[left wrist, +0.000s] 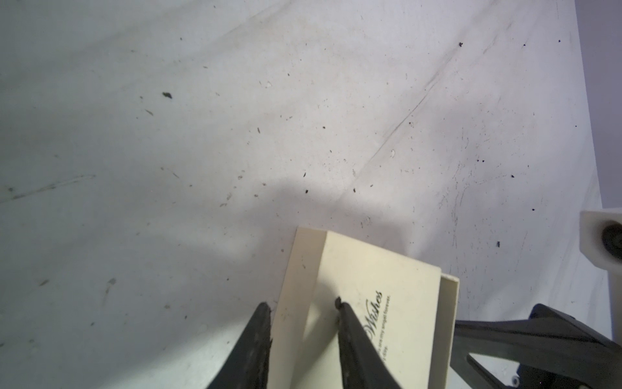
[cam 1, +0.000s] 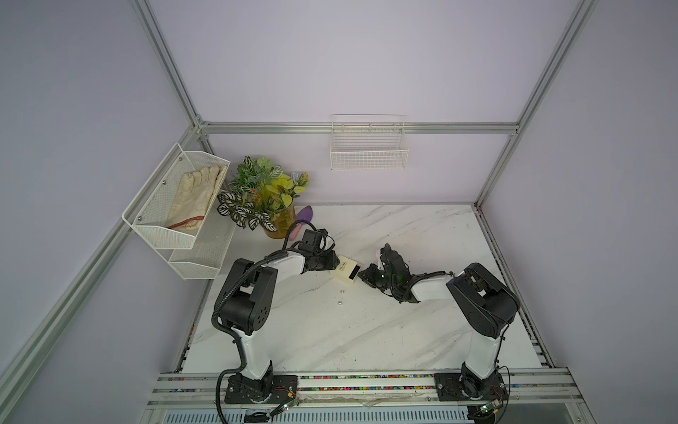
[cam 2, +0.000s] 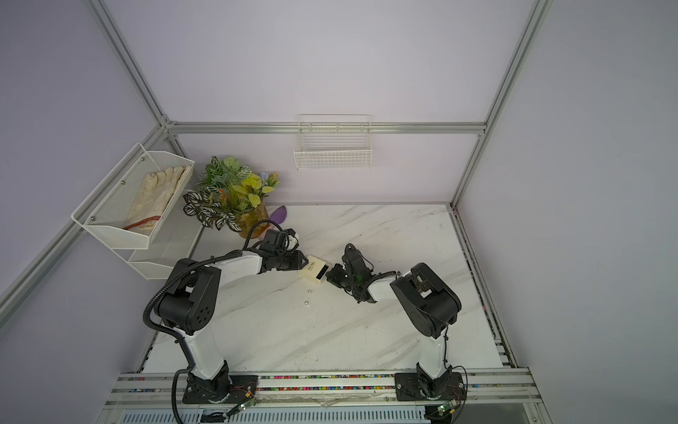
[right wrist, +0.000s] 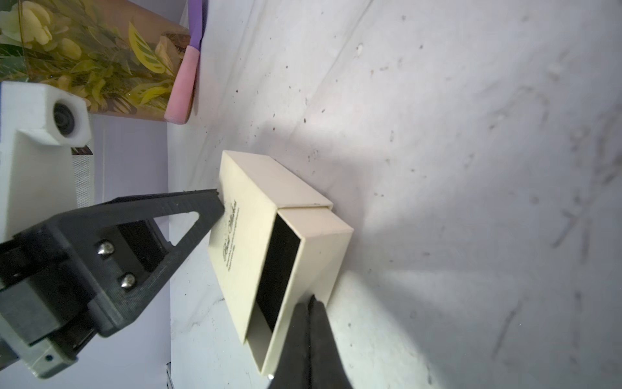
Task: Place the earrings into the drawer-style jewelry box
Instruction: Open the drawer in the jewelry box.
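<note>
Earrings (cam 1: 342, 291) lie loose on the marble counter (cam 1: 367, 330), the second stud (cam 1: 339, 303) near the first. Both are close to the drawer-style jewelry box (cam 1: 345, 271), on the robot's side of it. Its black-lined tray (right wrist: 279, 262) stands partly slid out. The left pincer (left wrist: 303, 306) clamps narrowly over the box's edge, one finger on the lettered top. The right pincer (right wrist: 309, 301) is pressed fully together at the tray's front wall.

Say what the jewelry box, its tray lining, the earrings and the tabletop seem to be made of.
Jewelry box: likely matte cream card or paperboard; crisp folded edges, printed script.
Tray lining: black, non-reflective, possibly velvet or foam; unclear.
Earrings: silvery-white beads with a sheen, metal or pearl-like; too small to tell.
Tabletop: marble-look sheet, grey veins, scuffed; probably laminate or film.
</note>
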Tool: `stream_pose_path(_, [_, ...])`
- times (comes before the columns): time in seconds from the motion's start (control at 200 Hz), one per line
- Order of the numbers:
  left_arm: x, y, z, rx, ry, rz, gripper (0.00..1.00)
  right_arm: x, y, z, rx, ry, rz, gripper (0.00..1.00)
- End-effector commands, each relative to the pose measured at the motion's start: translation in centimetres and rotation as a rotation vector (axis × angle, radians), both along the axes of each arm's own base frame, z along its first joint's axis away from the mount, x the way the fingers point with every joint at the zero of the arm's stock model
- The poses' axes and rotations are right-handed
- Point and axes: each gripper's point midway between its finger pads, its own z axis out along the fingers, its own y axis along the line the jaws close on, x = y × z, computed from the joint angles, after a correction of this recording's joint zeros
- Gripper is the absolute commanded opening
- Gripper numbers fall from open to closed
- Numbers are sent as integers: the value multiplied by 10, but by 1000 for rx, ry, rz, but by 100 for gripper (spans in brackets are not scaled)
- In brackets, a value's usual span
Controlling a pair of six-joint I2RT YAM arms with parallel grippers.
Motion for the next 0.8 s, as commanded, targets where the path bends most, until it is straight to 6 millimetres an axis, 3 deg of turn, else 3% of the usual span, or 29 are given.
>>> stream_pose_path(0.0, [-2,14,-23,96,51,18,33,-2,-11,5,-13,1,-32,0])
stream_pose_path(0.395, [-5,16,-25,102,54,22,33,-12,-30,3,-49,14,-74,0])
stream_pose_path(0.795, [-4,16,-24,105,50,24,33,-16,-37,0,-73,24,-86,0])
